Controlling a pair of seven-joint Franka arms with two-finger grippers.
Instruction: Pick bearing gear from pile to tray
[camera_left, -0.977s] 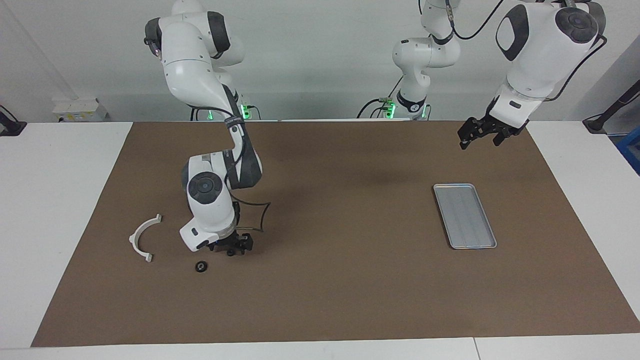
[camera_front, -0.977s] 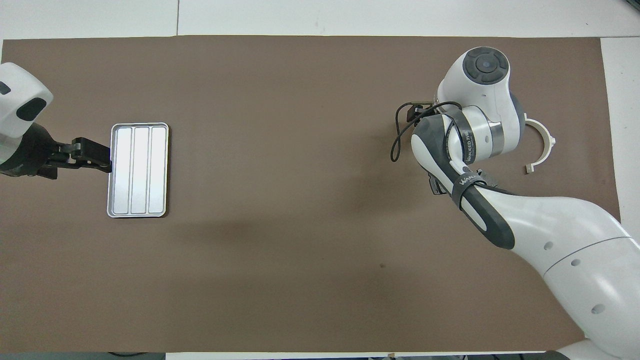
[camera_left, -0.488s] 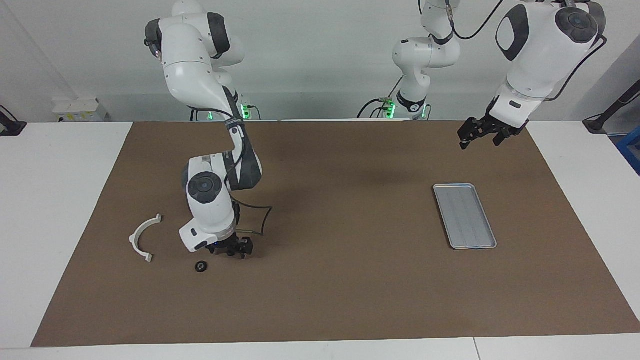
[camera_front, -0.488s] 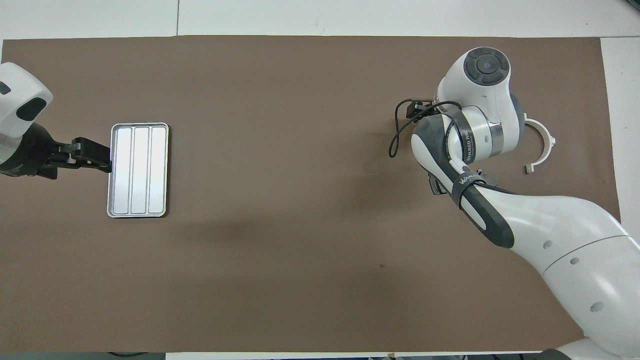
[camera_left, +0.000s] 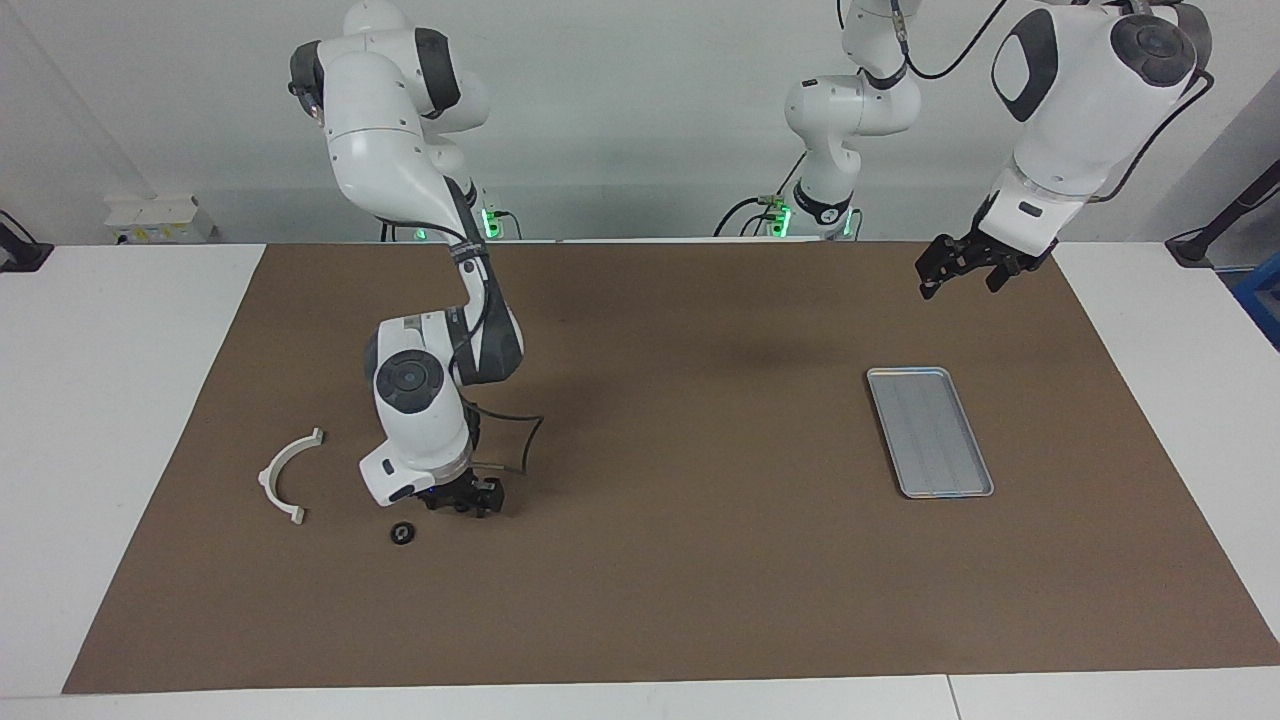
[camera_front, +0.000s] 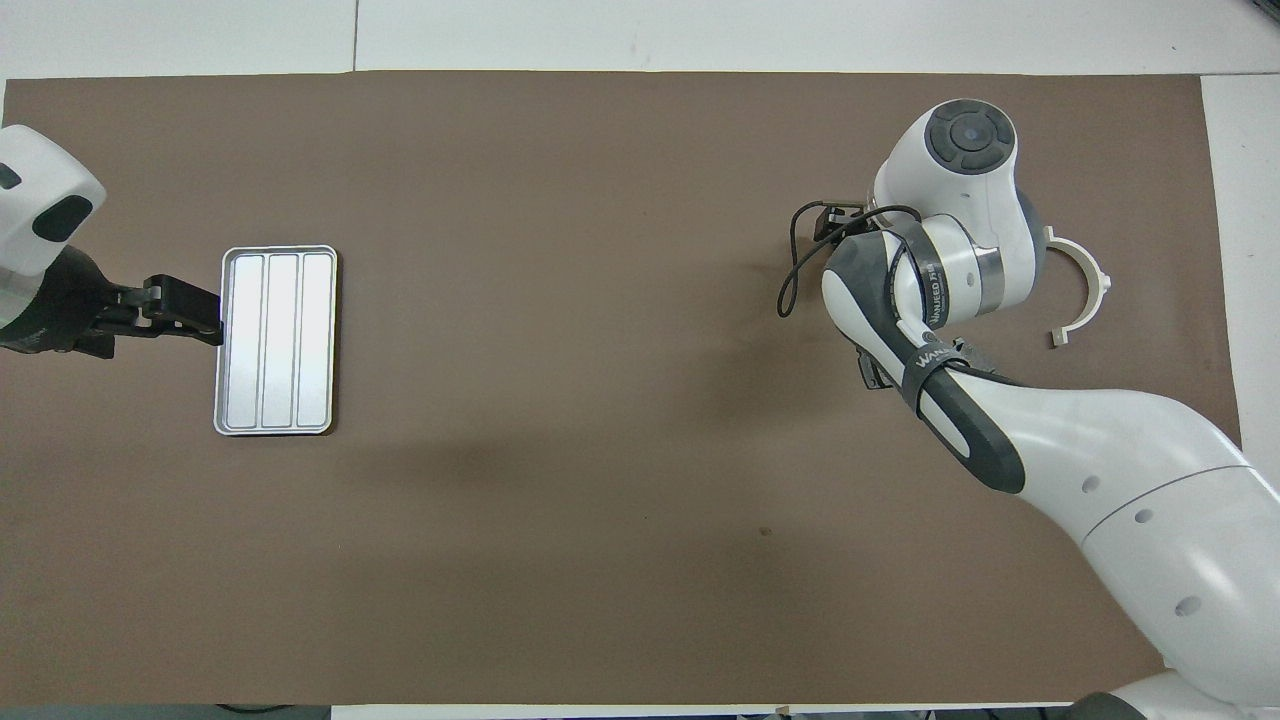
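Observation:
What shows of the pile is a white curved bracket (camera_left: 268, 478) and, beside it, a small black round bearing gear (camera_left: 403, 533), both on the brown mat toward the right arm's end. My right gripper (camera_left: 468, 500) is down at the mat just beside that gear; whether it holds anything is hidden. In the overhead view the right wrist covers both gripper and gear, leaving only the bracket (camera_front: 1100, 280) visible. The silver tray (camera_left: 930, 432) lies bare toward the left arm's end. My left gripper (camera_left: 958, 280) hangs open in the air beside the tray (camera_front: 275, 340), waiting.
The brown mat (camera_left: 680, 580) covers most of the white table. A loop of black cable (camera_left: 520, 440) hangs off the right wrist close to the mat.
The right hand has shifted slightly toward the black round piece while staying low at the mat. The left arm, tray and bracket have not moved.

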